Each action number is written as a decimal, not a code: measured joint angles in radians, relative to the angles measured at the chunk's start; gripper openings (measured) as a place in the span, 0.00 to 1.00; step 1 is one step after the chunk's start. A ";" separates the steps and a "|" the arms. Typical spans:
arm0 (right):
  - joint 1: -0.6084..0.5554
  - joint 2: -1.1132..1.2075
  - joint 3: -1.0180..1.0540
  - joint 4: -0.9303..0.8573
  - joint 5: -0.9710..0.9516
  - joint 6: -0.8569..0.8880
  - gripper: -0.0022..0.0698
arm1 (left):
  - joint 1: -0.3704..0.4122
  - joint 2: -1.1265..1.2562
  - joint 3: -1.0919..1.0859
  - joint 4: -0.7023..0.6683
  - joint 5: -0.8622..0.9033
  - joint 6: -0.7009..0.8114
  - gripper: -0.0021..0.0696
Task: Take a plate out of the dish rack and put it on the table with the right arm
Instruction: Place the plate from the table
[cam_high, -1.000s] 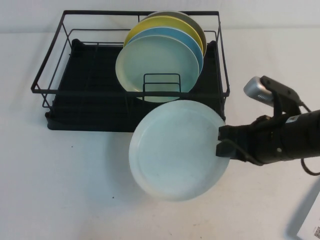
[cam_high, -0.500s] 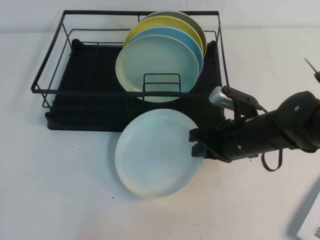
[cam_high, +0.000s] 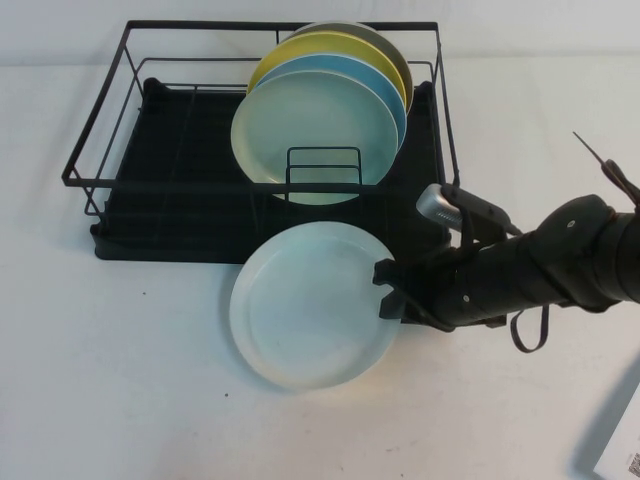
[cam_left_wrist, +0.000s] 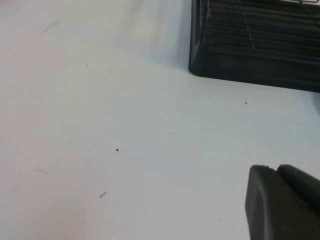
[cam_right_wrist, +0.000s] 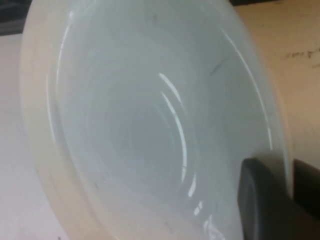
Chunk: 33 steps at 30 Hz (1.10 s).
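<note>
Over the table, just in front of the dish rack, the right gripper is clamped on the right edge of the white plate, jaws nearly closed on the rim; in the right wrist view one dark finger lies against the plate's inner rim. Plate sits face up, roughly flat w/ a slight tilt, far edge close to the rack's front base; whether its underside touches the table cannot be told. Being round, it has no long axis; open side faces up. Right arm reaches in from the right, low over the table, silver-grey cylinder on top near the rack's front right corner. Inside the rack, right half, four plates stand on edge facing front: mint-green foremost, then light blue, yellow, grey. Left gripper: only a dark part shows in the left wrist view, above bare table near a rack corner; closed, holding nothing.
</note>
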<state>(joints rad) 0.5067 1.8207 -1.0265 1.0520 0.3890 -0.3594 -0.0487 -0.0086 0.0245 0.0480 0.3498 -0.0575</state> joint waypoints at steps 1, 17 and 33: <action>0.000 0.003 0.000 0.007 0.002 -0.003 0.09 | 0.000 0.000 0.000 0.000 0.000 0.000 0.02; 0.001 0.038 0.000 0.003 0.047 -0.021 0.27 | 0.000 0.000 0.000 0.000 0.000 0.000 0.02; 0.001 -0.096 0.000 -0.298 -0.010 0.031 0.48 | 0.000 0.000 0.000 0.000 0.000 0.000 0.02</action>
<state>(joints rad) 0.5073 1.7244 -1.0265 0.7543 0.3791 -0.3288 -0.0487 -0.0086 0.0245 0.0480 0.3498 -0.0575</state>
